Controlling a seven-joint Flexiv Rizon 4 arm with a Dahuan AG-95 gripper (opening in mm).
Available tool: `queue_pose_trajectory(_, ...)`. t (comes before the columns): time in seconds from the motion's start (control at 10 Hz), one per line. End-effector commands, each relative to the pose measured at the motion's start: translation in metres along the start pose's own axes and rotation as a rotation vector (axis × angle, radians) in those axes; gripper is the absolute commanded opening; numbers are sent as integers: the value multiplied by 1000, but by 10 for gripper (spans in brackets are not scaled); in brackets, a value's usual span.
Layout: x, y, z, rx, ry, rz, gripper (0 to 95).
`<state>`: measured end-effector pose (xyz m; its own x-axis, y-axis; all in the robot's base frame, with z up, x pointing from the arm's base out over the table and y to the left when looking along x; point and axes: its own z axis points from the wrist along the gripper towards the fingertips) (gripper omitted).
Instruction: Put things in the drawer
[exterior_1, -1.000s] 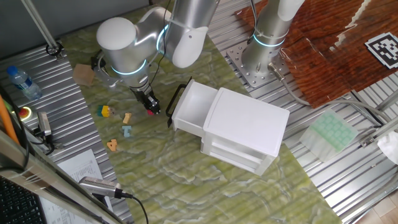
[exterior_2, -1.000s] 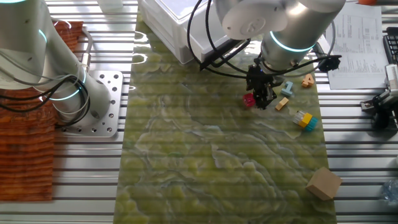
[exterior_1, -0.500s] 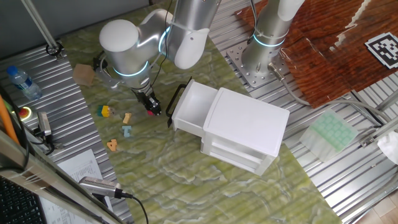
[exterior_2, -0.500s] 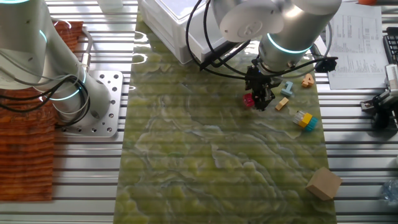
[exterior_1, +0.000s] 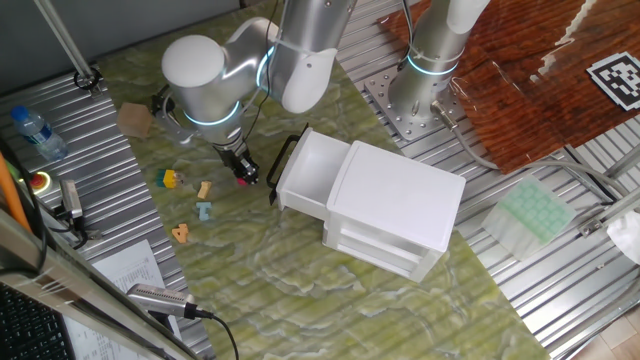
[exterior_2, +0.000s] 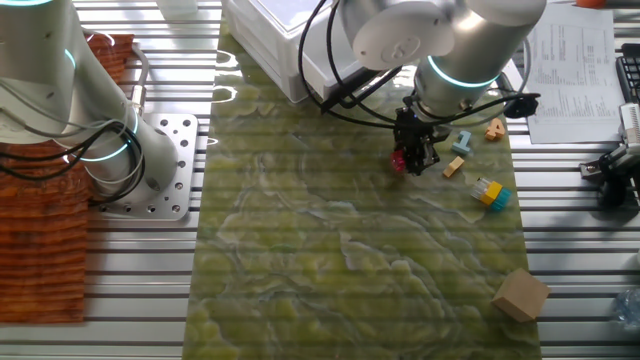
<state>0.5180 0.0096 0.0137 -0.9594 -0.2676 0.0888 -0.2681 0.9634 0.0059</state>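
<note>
My gripper (exterior_1: 244, 174) points down at the green mat, just left of the drawer's black loop handle (exterior_1: 283, 165). Its fingers are shut on the small magenta-pink piece (exterior_1: 245, 181), which also shows in the other fixed view (exterior_2: 399, 159) at the fingertips of the gripper (exterior_2: 413, 160), at or just above the mat. The shallow white drawer (exterior_1: 308, 172) stands pulled open from the white cabinet (exterior_1: 398, 205). A yellow piece (exterior_1: 169, 179), a tan piece (exterior_1: 204, 189), a pale blue piece (exterior_1: 204, 211) and an orange piece (exterior_1: 181, 234) lie on the mat to the left.
A cardboard cube (exterior_1: 134, 120) sits at the mat's far left, with a water bottle (exterior_1: 38, 133) beyond it. A second arm's base (exterior_1: 425, 90) stands behind the cabinet. Papers and a red button (exterior_1: 40, 181) lie past the mat's edge.
The arm has tilted slightly. The gripper and the magenta-pink piece have stayed almost in place. The other pieces have not moved.
</note>
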Motion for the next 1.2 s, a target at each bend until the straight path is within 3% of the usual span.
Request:
queue_pose_trajectory(0.1, 1, 0, 1, 2, -2, 0, 380)
queue_pose_trajectory(0.4, 3, -1, 1, 3, -2, 0, 380)
queue_pose_trajectory(0.6, 4, -1, 1, 2, -2, 6, 0)
queue_pose_trajectory(1.0, 4, -1, 0, 2, -2, 6, 0)
queue_pose_trajectory(1.2, 3, -4, -12, 0, 3, -16, 0)
